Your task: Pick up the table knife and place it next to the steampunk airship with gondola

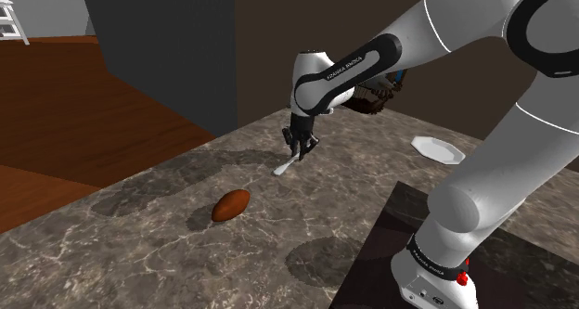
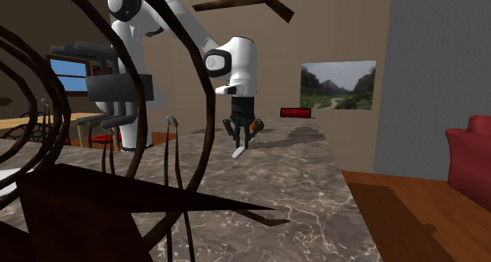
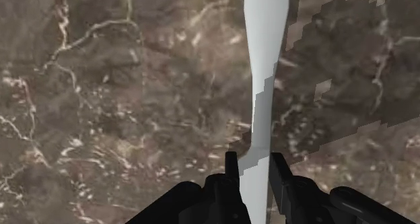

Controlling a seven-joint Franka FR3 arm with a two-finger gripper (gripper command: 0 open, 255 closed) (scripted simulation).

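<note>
Two black fingers of one end effector clasp one white table knife, marble counter beneath.

Counting as we go: one white table knife, one brown oval object, one white plate and one dark brown lump. Farther off, there's one red box and one landscape picture.

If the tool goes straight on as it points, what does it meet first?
The tool clasps the white knife; straight on, it would probably meet the marble tabletop close below.
</note>
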